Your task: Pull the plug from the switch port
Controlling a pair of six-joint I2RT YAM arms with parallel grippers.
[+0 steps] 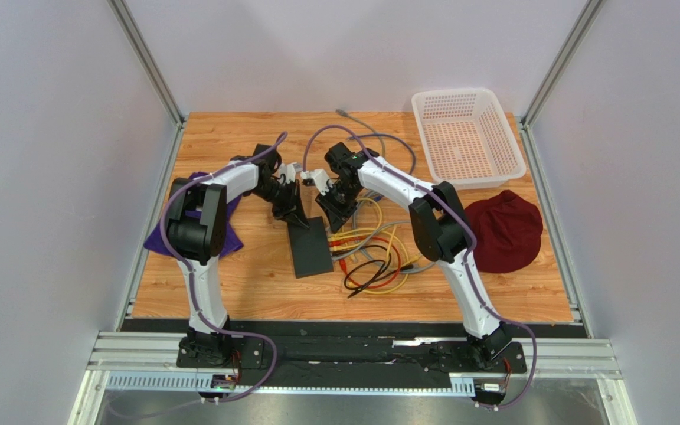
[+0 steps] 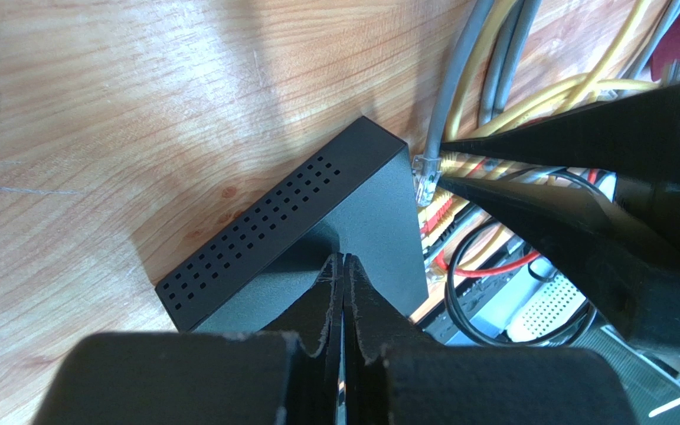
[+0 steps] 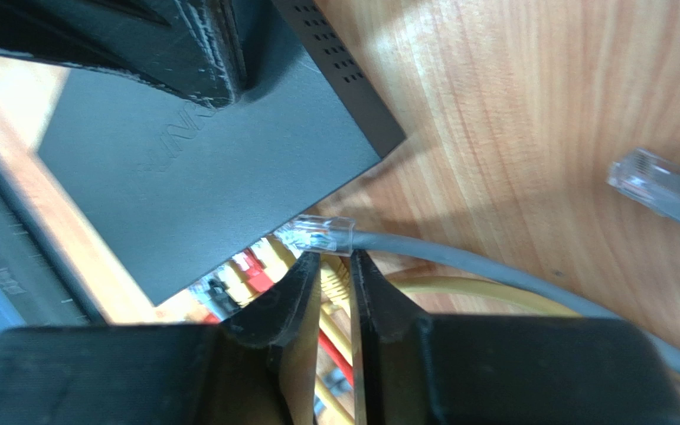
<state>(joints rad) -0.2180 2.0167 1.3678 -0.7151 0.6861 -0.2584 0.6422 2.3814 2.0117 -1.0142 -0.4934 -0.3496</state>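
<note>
Nearest, a metal rail [image 1: 361, 350] below the wooden surface [image 1: 228, 292]. At mid-surface, the black switch [image 1: 308, 248], touched by the left gripper [image 2: 344, 266], fingers together. Right gripper [image 3: 335, 261] barely parted at the grey plug [image 3: 317, 235]; grasp impossible to tell. Farthest, pale grey walls [image 1: 361, 44].

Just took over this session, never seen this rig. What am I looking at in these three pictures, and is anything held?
Two robot arms work on a table. The wide picture looks down from above; the other two come from cameras on each wrist. The left gripper, shut, rests on the black switch. The right gripper sits at the clear plug of a gray cable, by the switch's port edge; whether it grips is unclear. Also there: cables, a basket, a maroon cloth, a purple cloth.
</note>
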